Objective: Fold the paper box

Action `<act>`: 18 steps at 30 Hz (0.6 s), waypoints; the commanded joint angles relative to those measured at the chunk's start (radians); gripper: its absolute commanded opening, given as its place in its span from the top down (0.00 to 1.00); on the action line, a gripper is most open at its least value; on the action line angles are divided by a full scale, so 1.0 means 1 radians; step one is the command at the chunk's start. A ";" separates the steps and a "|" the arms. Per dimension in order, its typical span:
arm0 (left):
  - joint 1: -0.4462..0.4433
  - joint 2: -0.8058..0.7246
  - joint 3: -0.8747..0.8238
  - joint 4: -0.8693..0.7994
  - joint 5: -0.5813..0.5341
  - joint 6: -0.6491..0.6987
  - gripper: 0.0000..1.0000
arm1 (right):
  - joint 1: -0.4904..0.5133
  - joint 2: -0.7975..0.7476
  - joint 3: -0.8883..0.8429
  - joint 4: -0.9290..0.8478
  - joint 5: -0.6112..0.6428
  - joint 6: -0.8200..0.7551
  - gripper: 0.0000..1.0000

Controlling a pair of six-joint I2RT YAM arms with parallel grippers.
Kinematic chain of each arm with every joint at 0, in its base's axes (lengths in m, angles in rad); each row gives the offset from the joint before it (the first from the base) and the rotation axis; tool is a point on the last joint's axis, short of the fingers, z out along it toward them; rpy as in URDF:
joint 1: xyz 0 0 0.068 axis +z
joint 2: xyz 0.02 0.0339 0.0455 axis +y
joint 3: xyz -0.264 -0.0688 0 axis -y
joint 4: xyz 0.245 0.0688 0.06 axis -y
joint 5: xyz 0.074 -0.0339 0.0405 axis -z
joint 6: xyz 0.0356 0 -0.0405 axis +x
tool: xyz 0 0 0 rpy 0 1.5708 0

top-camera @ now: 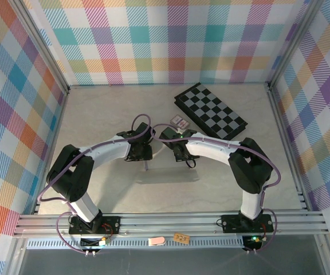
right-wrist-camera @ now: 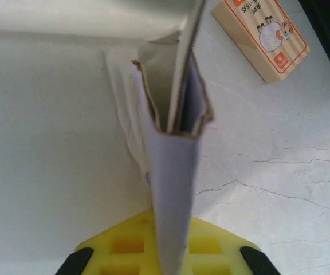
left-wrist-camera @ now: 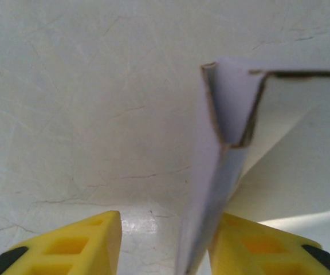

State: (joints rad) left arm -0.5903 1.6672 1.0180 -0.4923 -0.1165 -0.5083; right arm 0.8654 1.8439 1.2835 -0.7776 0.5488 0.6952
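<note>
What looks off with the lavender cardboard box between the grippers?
The pale lavender thin cardboard paper box stands edge-on and sits off-centre in the left gripper. It hugs one yellow finger, leaving a clear gap to the other. The right gripper has it centred between its fingers. Nothing else stands out.

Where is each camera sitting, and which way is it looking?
Top external: above and behind the arms, looking down at the table; both arms show.
Left wrist: on the left arm, looking past its yellow fingers at the paper box.
Right wrist: on the right arm, looking along the box pinched in the right gripper; a sheep-print pack beyond.
Shared: both wrist views see the paper box.
</note>
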 commanded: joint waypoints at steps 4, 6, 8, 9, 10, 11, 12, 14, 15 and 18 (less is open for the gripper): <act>0.006 0.008 0.005 0.037 -0.035 0.028 0.65 | 0.005 -0.018 -0.004 -0.016 -0.002 -0.007 1.00; 0.003 0.022 0.015 0.033 -0.038 0.036 0.68 | 0.006 -0.018 -0.005 -0.017 -0.001 -0.005 1.00; 0.002 0.029 0.021 0.028 -0.050 0.042 0.74 | 0.005 -0.018 -0.005 -0.013 -0.001 -0.006 1.00; 0.001 0.031 0.021 0.026 -0.061 0.044 0.78 | 0.006 -0.018 -0.005 -0.016 -0.003 -0.005 1.00; 0.001 0.029 0.022 0.025 -0.068 0.047 0.81 | 0.005 -0.018 -0.006 -0.016 -0.003 -0.005 1.00; 0.001 0.030 0.024 0.024 -0.075 0.052 0.85 | 0.005 -0.018 -0.006 -0.017 -0.003 -0.005 1.00; 0.000 0.032 0.026 0.018 -0.081 0.053 0.87 | 0.006 -0.018 -0.008 -0.018 -0.004 -0.005 1.00; -0.005 0.040 0.035 -0.005 -0.106 0.054 0.91 | 0.006 -0.018 -0.007 -0.017 -0.002 -0.003 1.00; -0.011 0.043 0.039 -0.017 -0.121 0.055 0.92 | 0.005 -0.018 -0.006 -0.018 -0.003 -0.003 1.00; -0.028 0.044 0.046 -0.053 -0.170 0.046 1.00 | 0.005 -0.011 0.000 -0.024 0.000 0.002 1.00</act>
State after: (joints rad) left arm -0.6106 1.6913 1.0424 -0.4831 -0.1806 -0.4541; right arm 0.8654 1.8439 1.2835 -0.7525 0.5377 0.6960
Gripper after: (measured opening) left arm 0.074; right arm 0.065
